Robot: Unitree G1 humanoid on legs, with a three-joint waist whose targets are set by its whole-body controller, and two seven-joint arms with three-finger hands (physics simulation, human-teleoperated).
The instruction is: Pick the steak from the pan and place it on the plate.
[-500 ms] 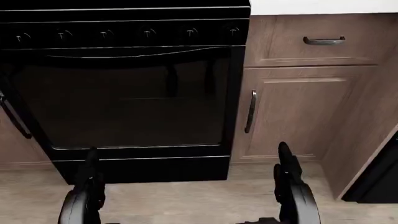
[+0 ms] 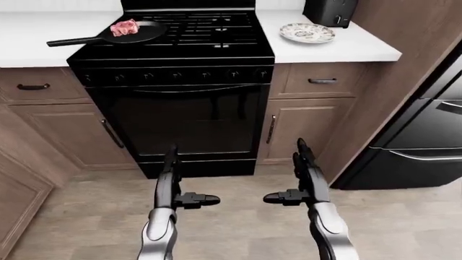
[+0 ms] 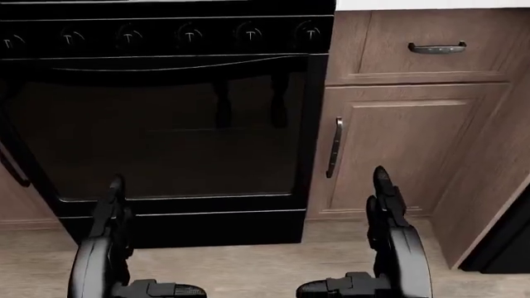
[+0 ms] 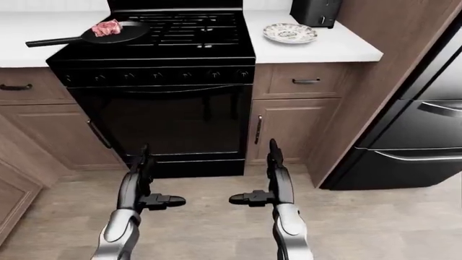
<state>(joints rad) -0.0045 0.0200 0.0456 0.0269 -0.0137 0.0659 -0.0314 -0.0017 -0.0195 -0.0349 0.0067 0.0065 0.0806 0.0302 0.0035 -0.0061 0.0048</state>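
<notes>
In the left-eye view, your steak (image 2: 124, 27) lies in the pan (image 2: 134, 33), which sits on the stove's (image 2: 180, 49) left burners with its handle running out to the left over the counter (image 2: 28, 43). The plate (image 2: 307, 33) waits on the counter right of the stove, so the carry will go left to right across the burners. Your left hand (image 2: 177, 187) and right hand (image 2: 299, 184) hang low, level with the oven door, well apart from pan and plate. Both are empty, fingers spread straight, thumbs turned inward toward each other, a ready pose rather than a grasp.

The head view looks down at the oven door (image 3: 166, 136) and the cabinet (image 3: 397, 149) beside it. No stovetop shows, which suggests you stand too far off and too low-aimed to reach yet.

The right-eye view shows the same layout, with a dark fridge (image 4: 411, 135) at right. You'd likely need to step closer and raise the left hand toward the steak.
</notes>
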